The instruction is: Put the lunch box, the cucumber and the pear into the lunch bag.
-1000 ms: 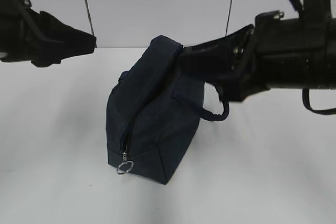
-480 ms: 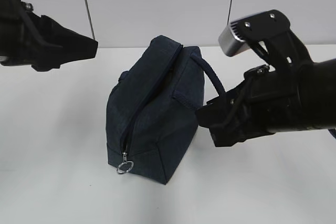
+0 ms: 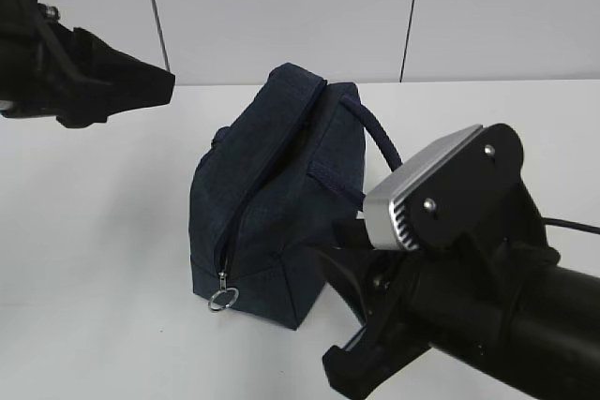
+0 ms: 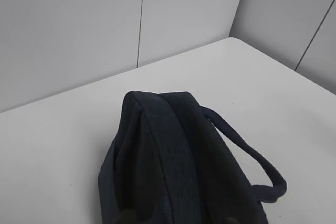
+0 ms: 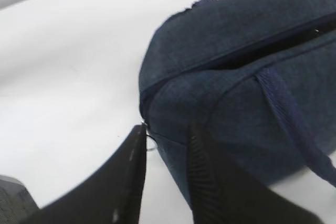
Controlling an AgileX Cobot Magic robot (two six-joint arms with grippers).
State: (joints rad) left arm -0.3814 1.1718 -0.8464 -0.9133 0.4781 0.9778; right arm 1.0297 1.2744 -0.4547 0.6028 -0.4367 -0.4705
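The lunch bag (image 3: 274, 201) stands on the white table (image 3: 103, 259) near the middle, its zipper running down the near end to a metal ring pull (image 3: 223, 299); one strap handle (image 3: 375, 138) loops out on its right side. The right gripper (image 5: 167, 174) hangs low at the bag's near right corner, its fingers parted with nothing between them. The left gripper (image 3: 141, 81) hovers up at far left, apart from the bag, partly open and empty.

Matt woven-cloth lunch bag (image 3: 272, 194), shiny metal ring pull (image 3: 223, 300), smooth white table (image 3: 94, 250)
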